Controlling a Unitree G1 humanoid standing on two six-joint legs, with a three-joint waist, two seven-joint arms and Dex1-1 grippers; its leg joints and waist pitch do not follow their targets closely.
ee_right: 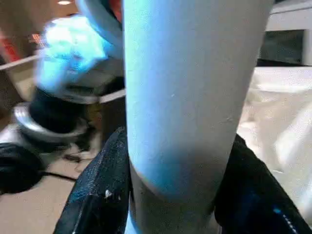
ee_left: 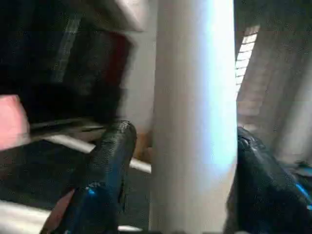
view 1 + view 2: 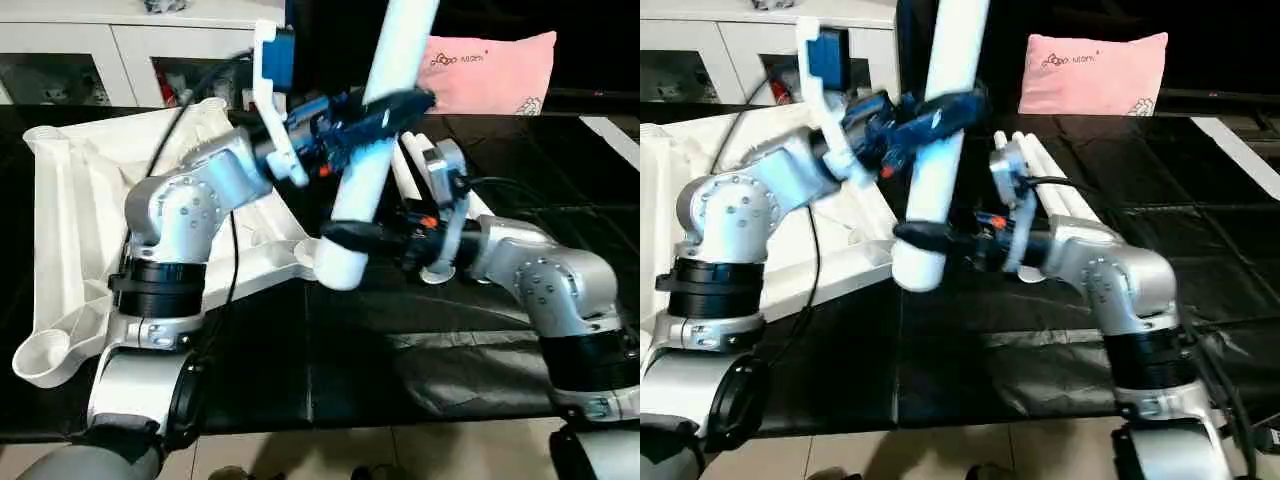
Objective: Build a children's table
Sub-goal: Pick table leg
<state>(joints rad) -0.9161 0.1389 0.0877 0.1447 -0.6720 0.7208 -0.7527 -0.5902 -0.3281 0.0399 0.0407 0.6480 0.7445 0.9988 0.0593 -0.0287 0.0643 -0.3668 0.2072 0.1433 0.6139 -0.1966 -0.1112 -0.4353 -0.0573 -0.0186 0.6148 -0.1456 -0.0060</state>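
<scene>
Two end effectors meet on one white leg [image 3: 375, 150], which we see standing nearly upright over the middle of the black-covered bench [image 3: 400, 370], leaning slightly so its top runs out past the upper edge of the head views. The left end effector [image 3: 385, 112] sits higher on the tube; in the left wrist view one black finger [image 2: 109, 161] stands a little off one side of the leg while the other presses against the opposite side, as it is opening, not clamping. The right end effector [image 3: 345, 236] is clenched around the leg just above its wide lower end, and the right wrist view shows a black finger [image 1: 105, 185] hugging each side of the tube. That lower end hangs just beside the near corner of the white tabletop [image 3: 75, 210], which lies ribbed side up along the bench's left edge, a round corner socket [image 3: 42, 352] at its near left corner. Behind the right forearm, more white legs [image 3: 1065, 185] lie side by side on the bench toward its far edge. A pink pillow [image 3: 495, 70] rests at the far edge, and a white cabinet [image 3: 120, 50] stands behind the bench's far left corner.
</scene>
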